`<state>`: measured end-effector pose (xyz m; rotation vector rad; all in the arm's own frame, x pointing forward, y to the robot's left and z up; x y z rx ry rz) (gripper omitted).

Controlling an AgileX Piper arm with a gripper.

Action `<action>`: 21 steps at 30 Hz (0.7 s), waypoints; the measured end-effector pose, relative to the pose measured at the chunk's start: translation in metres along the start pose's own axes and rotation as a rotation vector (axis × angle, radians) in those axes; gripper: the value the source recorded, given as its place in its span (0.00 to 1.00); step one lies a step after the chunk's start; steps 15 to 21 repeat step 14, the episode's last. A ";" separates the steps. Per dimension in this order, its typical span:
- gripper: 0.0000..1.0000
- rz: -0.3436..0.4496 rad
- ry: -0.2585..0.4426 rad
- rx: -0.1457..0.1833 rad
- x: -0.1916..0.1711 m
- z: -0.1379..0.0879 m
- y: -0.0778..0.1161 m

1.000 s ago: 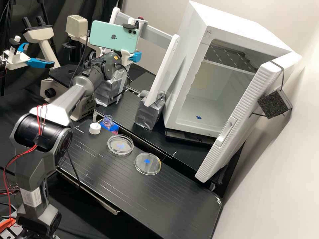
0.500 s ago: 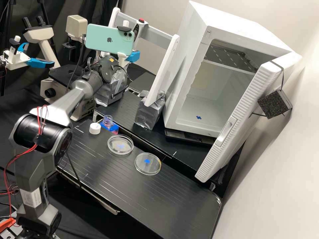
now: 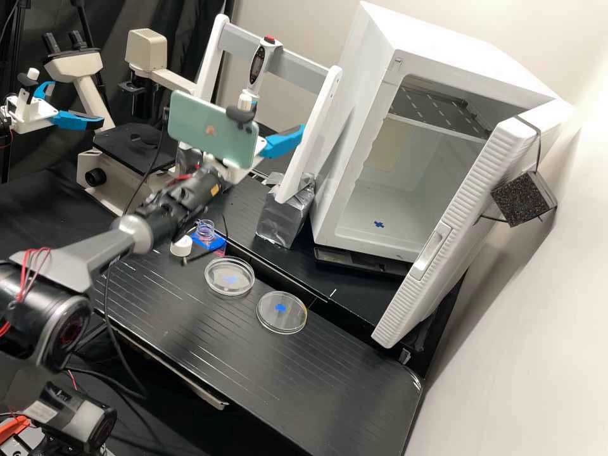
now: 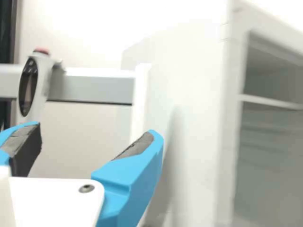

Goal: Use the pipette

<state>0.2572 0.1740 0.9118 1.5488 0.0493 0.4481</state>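
Pincer (image 3: 278, 130), open; pipette (image 3: 256, 68), racked.
In the high view we list the pipette at the pincer's eleven o'clock, on the grey crossbar (image 3: 304, 71).

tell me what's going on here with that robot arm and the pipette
Nothing is being handled right now: the robot arm's claw is open and empty, near the rack. The pipette hangs upright on the rack's rail, so the pipetting isn't under way. On the bench, the bottle is open with its white cap beside it, and two clear round dishes sit close by. The big white cabinet has its door open.
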 end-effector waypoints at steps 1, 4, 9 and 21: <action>1.00 0.025 0.016 0.005 -0.005 0.004 -0.001; 1.00 0.072 0.035 0.056 -0.022 0.021 -0.006; 1.00 0.120 0.090 0.115 -0.045 0.044 -0.014; 1.00 0.072 0.107 0.109 -0.057 0.052 -0.022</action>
